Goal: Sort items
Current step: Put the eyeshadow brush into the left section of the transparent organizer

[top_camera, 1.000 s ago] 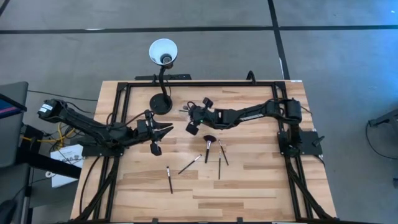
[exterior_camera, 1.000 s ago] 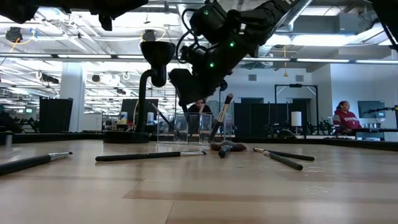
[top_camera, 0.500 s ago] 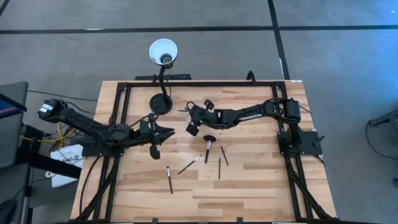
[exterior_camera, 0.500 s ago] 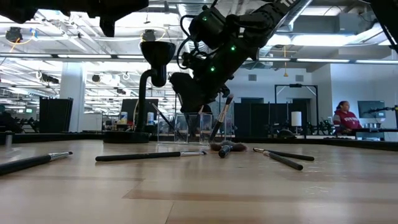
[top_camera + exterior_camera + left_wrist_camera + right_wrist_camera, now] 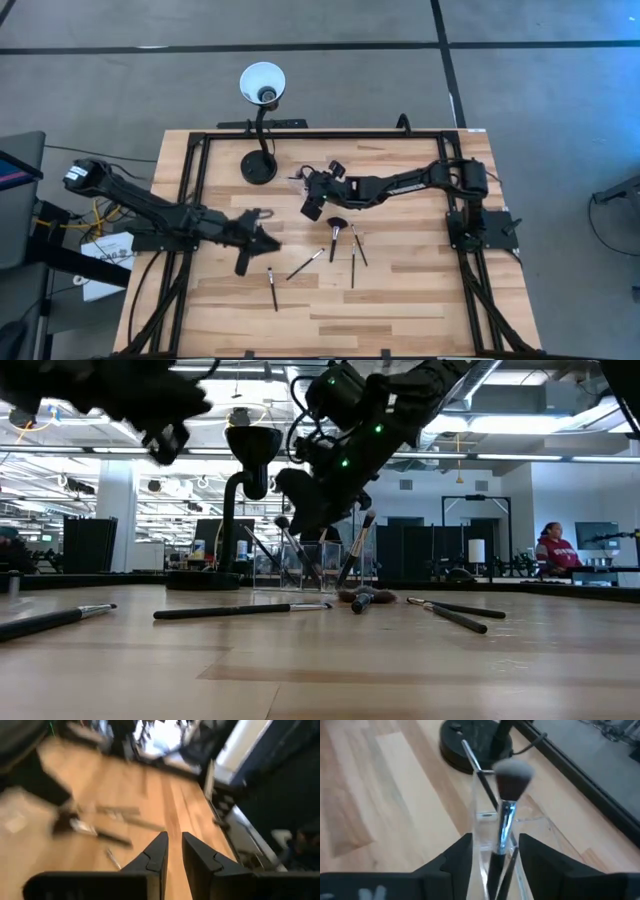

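The right gripper (image 5: 312, 198) is hovering just above center in the high view, over a clear holder (image 5: 512, 827) that is already holding a few brushes. In the right wrist view its fingers (image 5: 457, 857) are standing apart on either side of a fluffy-headed brush (image 5: 506, 805) that is leaning in the holder; whether they are touching the handle cannot be told. The risk here is a careless exit: if the gripper is pulling away at an angle, a finger is likely to snag the leaning handle and drag the brush out, or tip the light holder over toward the lamp base (image 5: 258, 168) just beside it at upper left.

The left gripper (image 5: 250, 250) is sitting left of center in the high view, above the table (image 5: 420, 300), its fingers (image 5: 155, 857) close together with only a narrow gap and nothing between them. It is pointing toward the loose brushes below center: one short brush (image 5: 272, 288) nearest it, an angled brush (image 5: 305, 264), the fan-headed brush (image 5: 335, 232), and two slim ones (image 5: 355, 255) lying close together. With the gap that narrow, a descent is apt to push the brush along the wood rather than straddle it. The two slim ones lie so near each other that a grab there could catch both.
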Motion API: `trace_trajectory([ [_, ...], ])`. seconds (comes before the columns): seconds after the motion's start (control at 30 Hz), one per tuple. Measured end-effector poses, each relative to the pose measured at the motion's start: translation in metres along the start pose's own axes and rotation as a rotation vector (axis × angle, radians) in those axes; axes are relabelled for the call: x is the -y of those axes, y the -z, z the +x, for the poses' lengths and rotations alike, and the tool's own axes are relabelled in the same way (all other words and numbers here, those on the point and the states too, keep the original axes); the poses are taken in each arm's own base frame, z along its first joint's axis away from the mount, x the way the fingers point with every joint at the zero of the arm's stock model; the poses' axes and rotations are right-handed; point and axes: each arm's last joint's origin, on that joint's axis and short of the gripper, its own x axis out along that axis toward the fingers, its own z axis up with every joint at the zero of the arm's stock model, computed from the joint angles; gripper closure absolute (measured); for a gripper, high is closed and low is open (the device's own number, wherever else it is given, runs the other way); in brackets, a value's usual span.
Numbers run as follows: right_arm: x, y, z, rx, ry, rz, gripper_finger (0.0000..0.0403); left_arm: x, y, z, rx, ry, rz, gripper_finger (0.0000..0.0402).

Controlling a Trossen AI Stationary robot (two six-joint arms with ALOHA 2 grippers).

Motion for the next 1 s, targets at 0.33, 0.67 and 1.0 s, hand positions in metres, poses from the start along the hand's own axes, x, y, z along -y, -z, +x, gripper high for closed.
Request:
trace_trajectory([
  [0.33,-0.016,-0.027,-0.093,0.062,-0.126,-0.081,0.0236,0.002,0.055,0.013,-0.174,-0.165,-0.086,0.0349],
  [0.67,-0.069,0.049,-0.135,-0.090,-0.036,0.000,0.0256,0.002,0.054,0.014,-0.141,-0.192,-0.087,0.0349],
  [1.0,-0.076,0.132,-0.115,-0.158,0.157,0.172,0.0266,0.002,0.054,0.014,-0.140,-0.191,-0.088,0.0349],
])
